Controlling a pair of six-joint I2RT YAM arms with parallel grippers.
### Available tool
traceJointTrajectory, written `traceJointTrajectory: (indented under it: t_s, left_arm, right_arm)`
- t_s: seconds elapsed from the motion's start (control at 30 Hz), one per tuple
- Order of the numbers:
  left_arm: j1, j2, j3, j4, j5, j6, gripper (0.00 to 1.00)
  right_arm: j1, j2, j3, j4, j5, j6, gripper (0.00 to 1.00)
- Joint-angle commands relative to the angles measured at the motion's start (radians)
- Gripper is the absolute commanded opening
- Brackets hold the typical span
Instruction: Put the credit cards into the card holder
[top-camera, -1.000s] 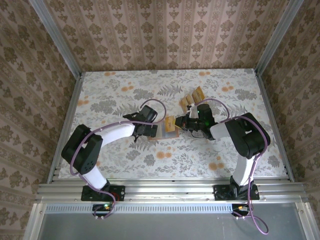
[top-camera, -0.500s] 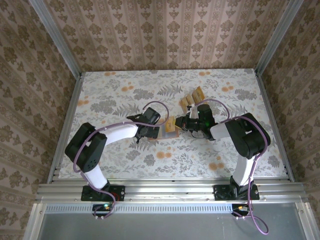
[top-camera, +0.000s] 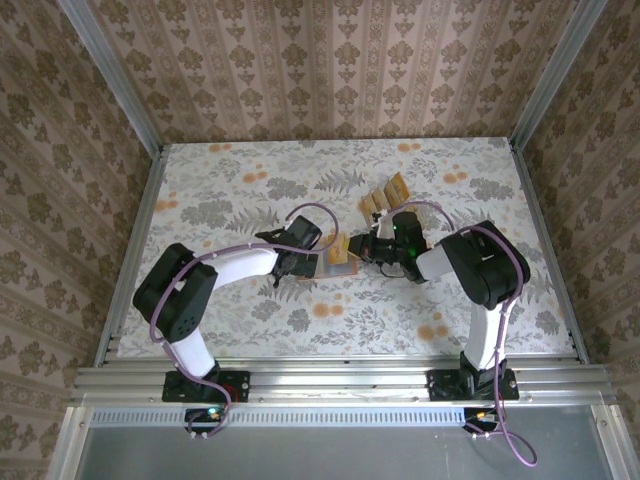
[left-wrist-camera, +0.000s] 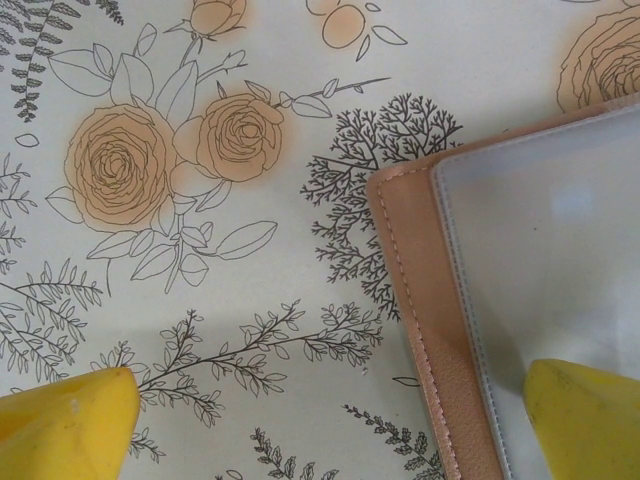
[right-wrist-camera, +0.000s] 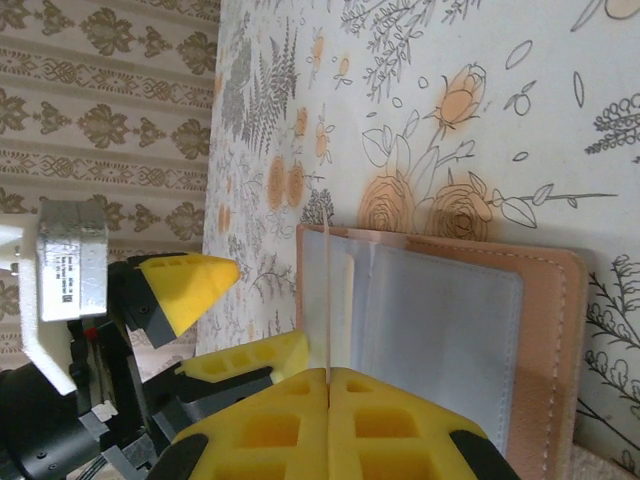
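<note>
**Fig. Card-loading stage.**

**Top view:** card holder (top-camera: 330, 271) lies open and flat on floral table (top-camera: 220, 190), nr centre. L gripper (top-camera: 303, 265) sits at holder's 9 o'clock edge. R gripper (top-camera: 358, 249) sits at its 3 o'clock side, so the two face each other across it. Other credit cards (top-camera: 384, 196) stand in a small group at approx. 1 o'clock from holder, apart from it.

**L wrist view:** L jaws spread wide, nothing betw. them. Yellow fingertips (left-wrist-camera: 68, 425) show at 7 & 5 o'clock of frame. The 5 o'clock tip overlaps holder's greyish inner pocket; the 7 o'clock tip is over bare table. Contact w/ pocket: cannot tell. Holder's pink stitched rim runs roughly 12 to 6 o'clock.

**R wrist view:** R jaws pressed together, clamped on one credit card (right-wrist-camera: 326, 290). It is seen edge-on as a thin pale line running up from yellow pads (right-wrist-camera: 400, 420). Card stands on edge over holder's inner face, nr the end closest to R gripper. Whether its edge has entered a pocket: cannot tell.
</note>
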Motion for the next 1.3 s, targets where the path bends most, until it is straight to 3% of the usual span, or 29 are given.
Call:
traceJointTrajectory:
  t_s: [0.0,1.27]
  left_arm:
    - [-0.008,-0.002,0.004,-0.054,-0.028,-0.022,1.0]
    - [-0.019,-0.01,-0.008,-0.069,-0.041,-0.033,1.0]
  right_arm:
    - [0.012,0.021,0.005,0.07,-0.024,0.016,0.0]
    - [0.05,0.15,0.004,0.185,0.004,0.034,0.0]
